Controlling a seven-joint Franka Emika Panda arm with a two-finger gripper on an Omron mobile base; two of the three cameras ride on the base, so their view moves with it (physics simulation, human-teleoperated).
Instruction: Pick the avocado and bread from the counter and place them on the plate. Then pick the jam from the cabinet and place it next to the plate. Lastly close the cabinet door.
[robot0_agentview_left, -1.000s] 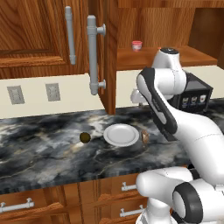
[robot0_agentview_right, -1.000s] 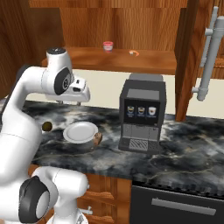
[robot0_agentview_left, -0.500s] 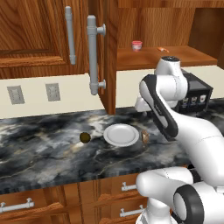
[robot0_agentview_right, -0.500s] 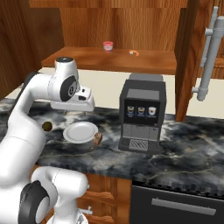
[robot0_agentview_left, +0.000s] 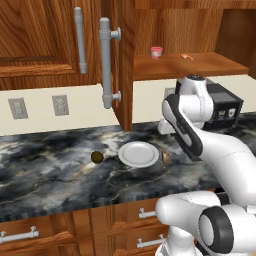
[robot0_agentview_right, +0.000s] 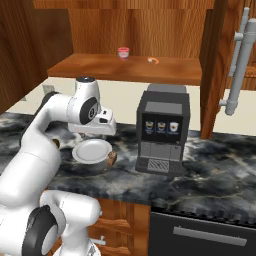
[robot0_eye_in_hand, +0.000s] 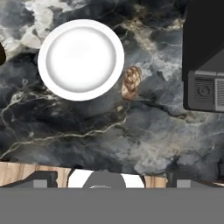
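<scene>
Gripper: hangs above the counter, looking straight down; its finger tips stand far apart at the bottom corners of the hand view, so the pincer is wide, with nothing between them.
Plate: bare and white, flat on the counter, at 11 o'clock from the middle of the hand view.
Bread: lies on the counter just beside the plate's rim, at 4 o'clock from the plate in the hand view; whether it touches the rim I cannot tell.
Avocado: on the counter, near the plate at 9 o'clock of it in the left base view, apart from the rim.
Jam: upright on the shelf inside the cabinet, at 12 o'clock above the plate in the left base view.
Orange scrap: on the same shelf, at 3 o'clock of the jam.
Cabinet door: stands open, edge-on to the left base view, its grey bar handle upright.
Coffee machine: dark box on the counter at 3 o'clock of the plate in the right base view.
</scene>
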